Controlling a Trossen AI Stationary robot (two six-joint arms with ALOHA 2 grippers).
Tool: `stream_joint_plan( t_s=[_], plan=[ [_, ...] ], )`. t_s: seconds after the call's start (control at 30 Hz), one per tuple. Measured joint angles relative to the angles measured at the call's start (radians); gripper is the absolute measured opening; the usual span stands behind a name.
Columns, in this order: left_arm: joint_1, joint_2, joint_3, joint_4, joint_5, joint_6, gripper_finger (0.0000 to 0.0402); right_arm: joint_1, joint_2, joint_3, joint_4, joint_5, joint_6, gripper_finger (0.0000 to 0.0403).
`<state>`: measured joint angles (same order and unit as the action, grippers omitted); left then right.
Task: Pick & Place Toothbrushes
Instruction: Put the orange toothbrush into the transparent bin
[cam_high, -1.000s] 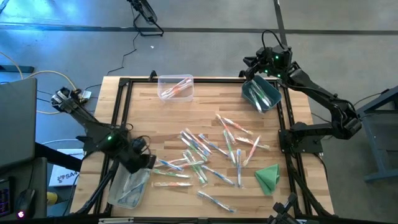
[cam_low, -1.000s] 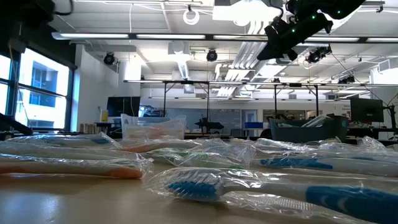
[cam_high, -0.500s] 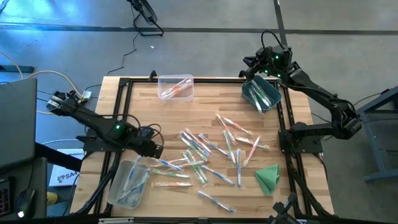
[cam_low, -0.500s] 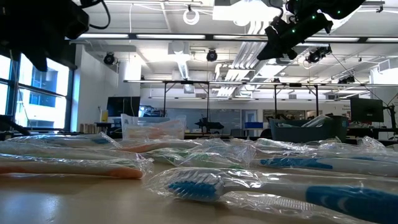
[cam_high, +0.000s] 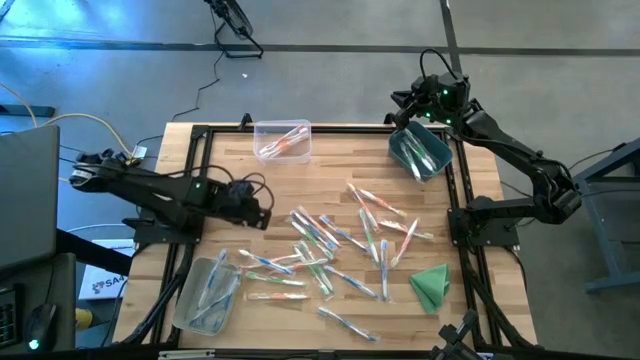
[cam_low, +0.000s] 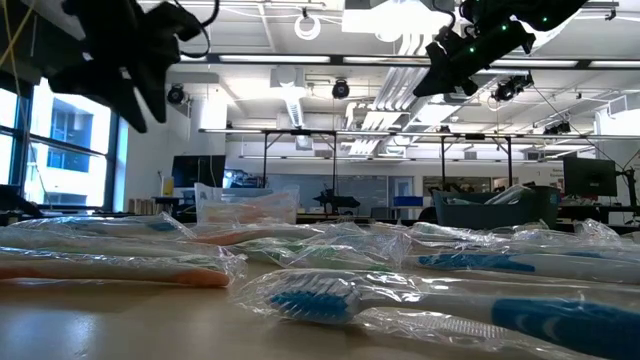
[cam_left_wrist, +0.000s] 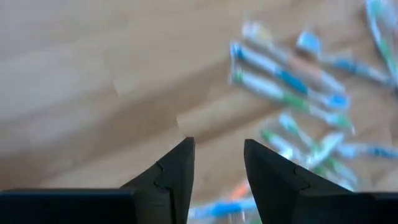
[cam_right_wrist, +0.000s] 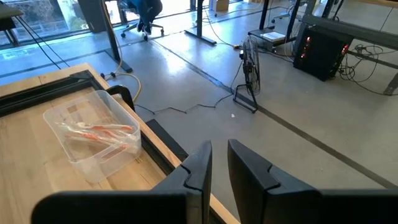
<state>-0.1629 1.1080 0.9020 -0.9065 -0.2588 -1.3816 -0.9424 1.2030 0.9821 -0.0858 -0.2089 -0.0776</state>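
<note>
Change, left arm: a second ago the left gripper (cam_high: 262, 213) sat low over the clear bin (cam_high: 207, 296) at the table's near left corner; half a second ago it was just past that bin's far end; now it is out over bare wood, left of the toothbrush scatter, arm stretched nearly level across the table's left edge.
Change, low view: left gripper (cam_low: 138, 95) has come into frame at upper left, where only a dark edge showed before.
Change, right arm: none; right gripper (cam_high: 408, 107) holds the same spot at the far right corner.
Change, objects: none seen; scatter and bins lie as before.
Left gripper state: jaws apart with a clear gap, nothing between them; the left wrist view shows wood and bits of blue and orange toothbrush through the gap (cam_left_wrist: 214, 165).
Right gripper state: jaws nearly together, a thin slit only, holding nothing (cam_right_wrist: 219, 162); it hovers by the teal bin (cam_high: 419, 152).
Toothbrushes, location: toothbrushes (cam_high: 325, 245) loose across the table's middle and near side; a few more in each of three bins.
Toothbrushes, look: thin pale sticks in clear crinkled wrappers, with blue, green or orange accents; the low view shows blue bristles on the nearest one (cam_low: 310, 297).
Bin contents: far clear bin (cam_high: 282, 140) holds orange-accented ones; teal bin holds pale ones; near left bin holds a few, colours unclear.
Other: folded green cloth (cam_high: 431, 285) at the near right, apart from the scatter.
</note>
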Motion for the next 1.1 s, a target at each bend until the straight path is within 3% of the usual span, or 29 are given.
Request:
stream_joint_plan(
  t_s=[0.2, 0.57, 1.1],
  plan=[
    [0.113, 0.0, 0.0, 0.1, -0.036, 0.172, 0.0136, 0.0, 0.0, 0.0, 0.0, 0.0, 0.0, 0.0045],
    [0.265, 0.0, 0.0, 0.221, -0.036, 0.354, 0.0136, 0.0, 0.0, 0.0, -0.023, 0.0, 0.002, 0.0045],
    [0.296, 0.0, 0.0, 0.232, -0.053, 0.383, 0.0136, 0.0, 0.0, 0.0, -0.023, 0.0, 0.003, 0.0045]
  ],
)
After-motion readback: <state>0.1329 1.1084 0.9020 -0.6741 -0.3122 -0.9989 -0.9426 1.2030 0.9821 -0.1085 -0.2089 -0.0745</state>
